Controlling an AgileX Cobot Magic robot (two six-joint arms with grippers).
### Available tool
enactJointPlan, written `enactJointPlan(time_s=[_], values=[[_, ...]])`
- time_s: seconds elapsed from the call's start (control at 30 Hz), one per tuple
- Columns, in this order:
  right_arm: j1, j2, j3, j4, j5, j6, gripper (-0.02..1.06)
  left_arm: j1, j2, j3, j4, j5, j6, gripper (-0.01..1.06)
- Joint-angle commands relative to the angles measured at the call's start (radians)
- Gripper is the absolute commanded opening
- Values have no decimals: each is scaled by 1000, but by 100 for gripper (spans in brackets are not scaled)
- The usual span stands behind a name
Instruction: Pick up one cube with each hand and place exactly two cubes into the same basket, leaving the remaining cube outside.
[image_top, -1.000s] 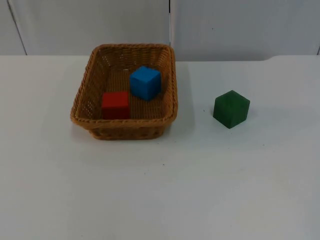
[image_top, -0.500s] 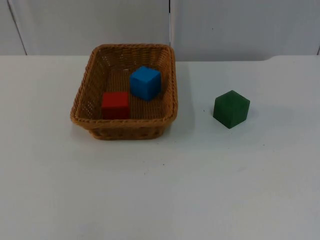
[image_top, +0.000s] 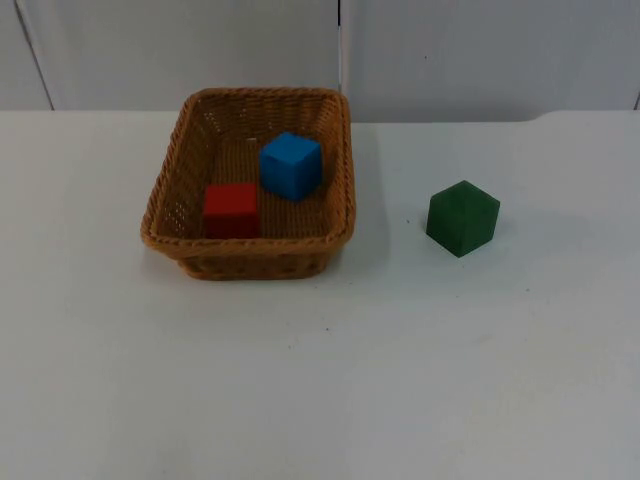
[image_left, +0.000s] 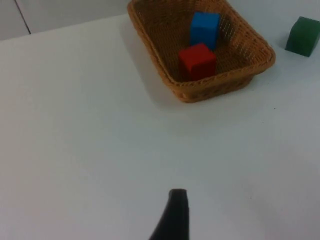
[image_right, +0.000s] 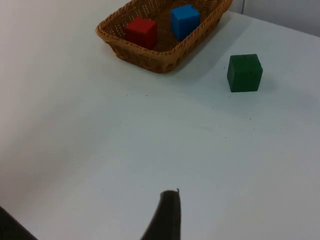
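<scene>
Nothing shifts: red cube (image_top: 231, 208) and blue cube (image_top: 291, 165) sit in the woven wicker basket (image_top: 170, 190), green cube (image_top: 462, 217) outside on the white counter (image_top: 400, 360). Task looks complete; both my grippers are empty and the right one is part open; I cannot tell whether the left one is open or closed.

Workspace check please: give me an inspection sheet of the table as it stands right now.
Surface: white table, bare apart from a few small dark specks.
Job's things: red cube and blue cube inside the wicker basket; green cube outside, on the table right of it.
Clutter: nothing seen.
Tools: left tool's fingertip and right tool's fingertip above bare table, away from the basket.
Cables: nothing seen.
Surroundings: grey partition wall behind the table.
</scene>
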Motion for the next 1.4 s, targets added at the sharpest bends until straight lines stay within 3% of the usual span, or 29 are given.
enactJointPlan(time_s=[0.0,0.83,0.93,1.03,1.37], values=[[1,-4,8,0,0,-1,75,0,-3,5,9,-11,-21,75],[1,-4,8,-4,0,-1,75,0,-3,5,36,-12,-64,75],[1,-4,8,-4,0,-1,80,0,-3,5,36,-12,-64,79],[1,-4,8,-4,0,-1,104,0,-3,5,36,-12,-64,104],[1,-4,8,-25,0,23,105,0,-3,5,36,-12,-64,105]])
